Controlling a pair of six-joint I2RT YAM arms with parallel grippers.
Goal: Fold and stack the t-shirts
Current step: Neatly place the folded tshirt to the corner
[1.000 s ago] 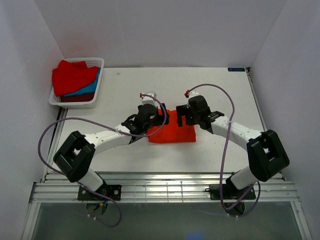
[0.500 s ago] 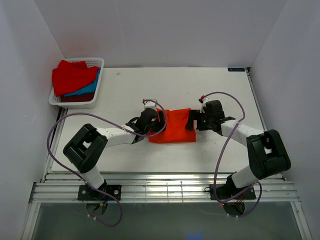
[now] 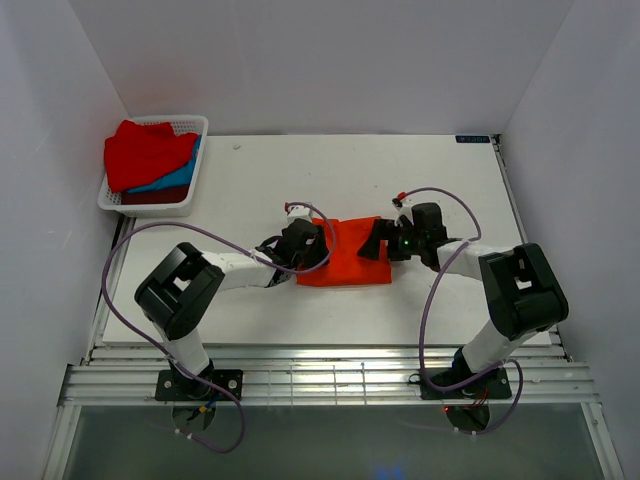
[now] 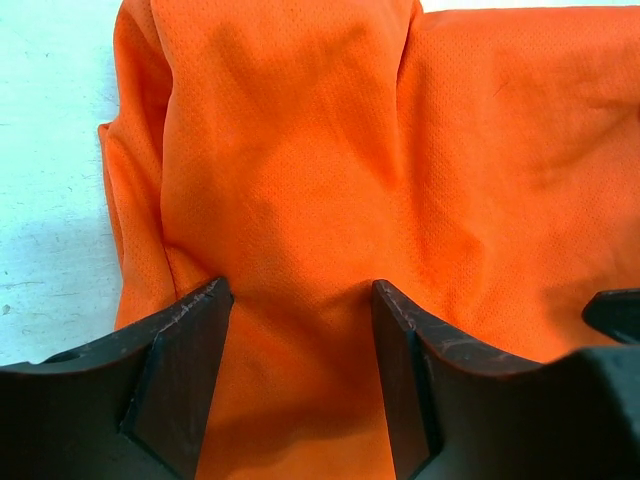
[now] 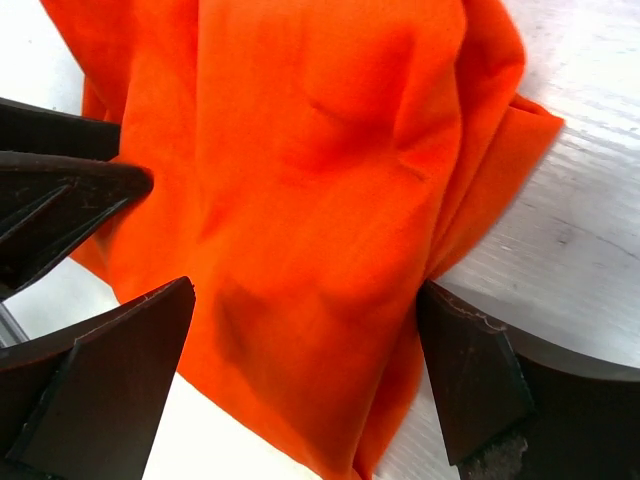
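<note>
The orange-red t-shirt (image 3: 345, 255) lies as a folded, roughly rectangular packet near the middle of the bench (image 3: 260, 170), a little toward the near edge. The left gripper (image 3: 320, 246) is down at its left side and the right gripper (image 3: 374, 245) at its right side. The rest of the t-shirts, a red one (image 3: 145, 150) over a blue one (image 3: 178, 178) and a dark maroon one (image 3: 150, 196), sit in the white basket (image 3: 190, 205) at the far left corner.

From the left wrist, the left gripper's fingers stand apart with a rumpled ridge of cloth rising between them; they straddle the fabric, and a firm pinch does not show. From the right wrist, the right gripper is spread wide, with the shirt's layered right edge lying between its fingers and not yet clamped.

The step in hand looks like taking both sides for another fold or for moving the packet. To do it well, each gripper should go low enough to catch every layer — the right edge shows several loose plies that could slip free. Both should bite at matching depth and lift together, keeping the cloth taut between them so the packet neither sags nor unfolds.
</note>
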